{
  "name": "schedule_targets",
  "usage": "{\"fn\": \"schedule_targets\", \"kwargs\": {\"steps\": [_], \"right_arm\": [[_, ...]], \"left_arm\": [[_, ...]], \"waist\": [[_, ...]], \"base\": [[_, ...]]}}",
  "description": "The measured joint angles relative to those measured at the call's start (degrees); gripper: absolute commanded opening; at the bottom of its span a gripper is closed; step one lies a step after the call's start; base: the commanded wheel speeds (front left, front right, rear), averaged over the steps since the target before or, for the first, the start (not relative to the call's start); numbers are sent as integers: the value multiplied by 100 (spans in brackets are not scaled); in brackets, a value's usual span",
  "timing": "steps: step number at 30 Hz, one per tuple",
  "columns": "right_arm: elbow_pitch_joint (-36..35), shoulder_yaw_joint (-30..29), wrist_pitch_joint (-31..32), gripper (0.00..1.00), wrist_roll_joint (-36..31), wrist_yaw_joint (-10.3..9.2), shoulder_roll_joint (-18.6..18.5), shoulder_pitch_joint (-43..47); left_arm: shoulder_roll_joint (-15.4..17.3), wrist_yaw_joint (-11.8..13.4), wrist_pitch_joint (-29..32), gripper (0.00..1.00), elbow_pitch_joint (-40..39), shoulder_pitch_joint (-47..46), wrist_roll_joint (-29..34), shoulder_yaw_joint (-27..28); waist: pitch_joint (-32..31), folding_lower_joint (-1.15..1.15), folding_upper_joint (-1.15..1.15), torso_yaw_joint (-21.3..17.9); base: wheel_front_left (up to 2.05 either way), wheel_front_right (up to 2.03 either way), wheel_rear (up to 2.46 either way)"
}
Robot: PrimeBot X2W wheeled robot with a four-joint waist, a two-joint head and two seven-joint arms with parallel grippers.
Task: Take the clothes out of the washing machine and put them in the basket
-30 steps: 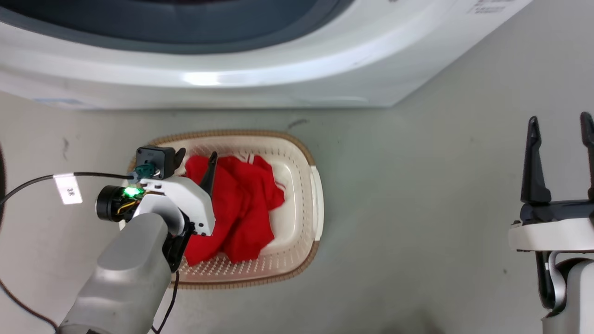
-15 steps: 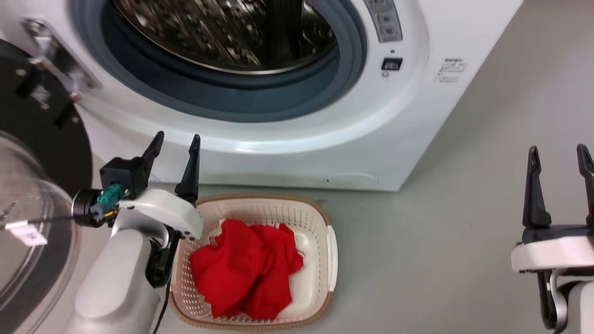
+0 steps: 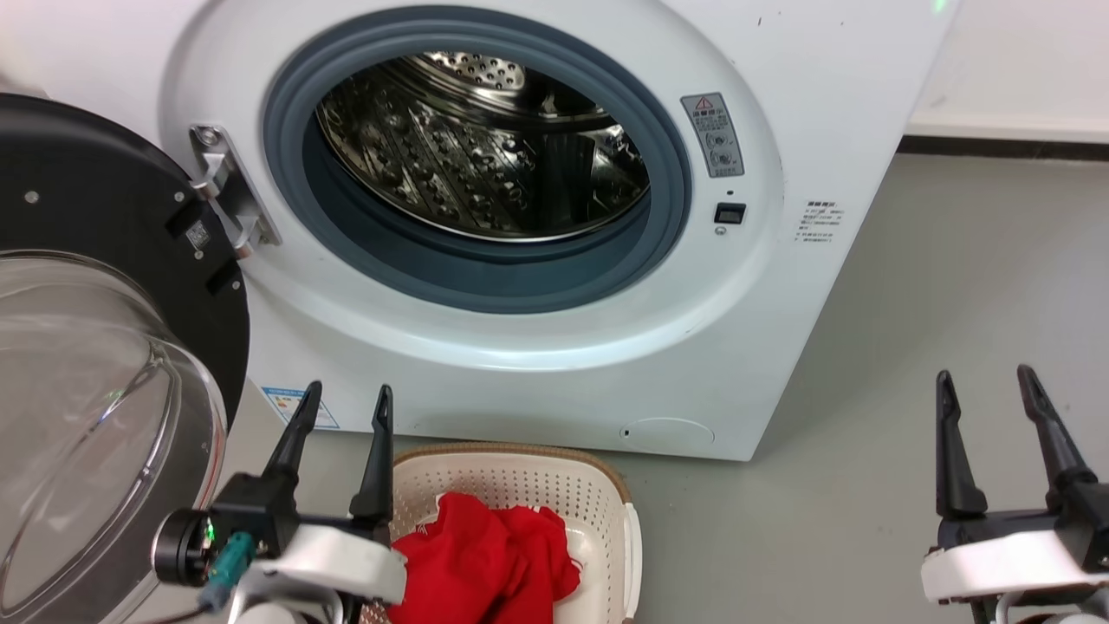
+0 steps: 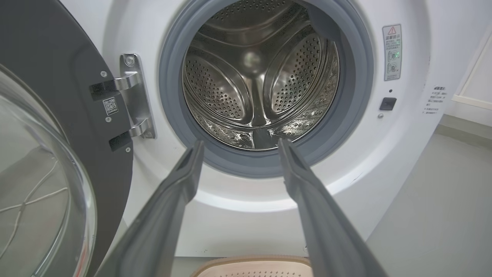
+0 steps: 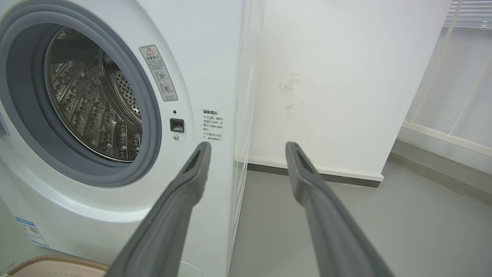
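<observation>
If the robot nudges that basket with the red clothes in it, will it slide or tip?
Probably slides: the basket looks like light perforated plastic on smooth floor. Unlikely to tip; the clothes sit low inside.

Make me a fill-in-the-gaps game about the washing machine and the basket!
The soft fabric clothes in the cream-white perforated plastic basket are bright ____.
The black-framed round glass door of the big white washing machine stands ____.
Its shiny perforated steel drum looks ____.
The left gripper and the right gripper each hold ____.
Missing words: red, open, empty, nothing.
</observation>
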Motion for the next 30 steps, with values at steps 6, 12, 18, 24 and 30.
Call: {"fn": "schedule_targets", "kwargs": {"steps": [6, 12, 18, 24, 30], "right_arm": [[-140, 71, 0, 100, 73, 1, 5, 332], [-180, -25, 0, 100, 199, 0, 0, 628], [-137, -92, 0, 100, 197, 1, 4, 703], [-88, -66, 0, 100, 196, 1, 4, 694], [-77, -20, 0, 100, 196, 1, 4, 662]], "left_arm": [[-225, 70, 0, 100, -457, 576, 457, 134], [-396, 110, 0, 100, -720, 988, 773, 115], [-460, 109, 0, 100, -790, 1088, 928, 223], [-509, 60, 0, 100, -780, 1092, 995, 346], [-550, 7, 0, 100, -721, 1082, 1022, 389]], "waist": [[-234, 1, 0, -29], [-426, 1, 0, -87], [-481, 1, 0, -196], [-491, 2, 0, -263], [-468, 2, 0, -287]], "base": [[0, 0, 0], [0, 0, 0], [0, 0, 0], [0, 0, 0], [0, 0, 0]]}}
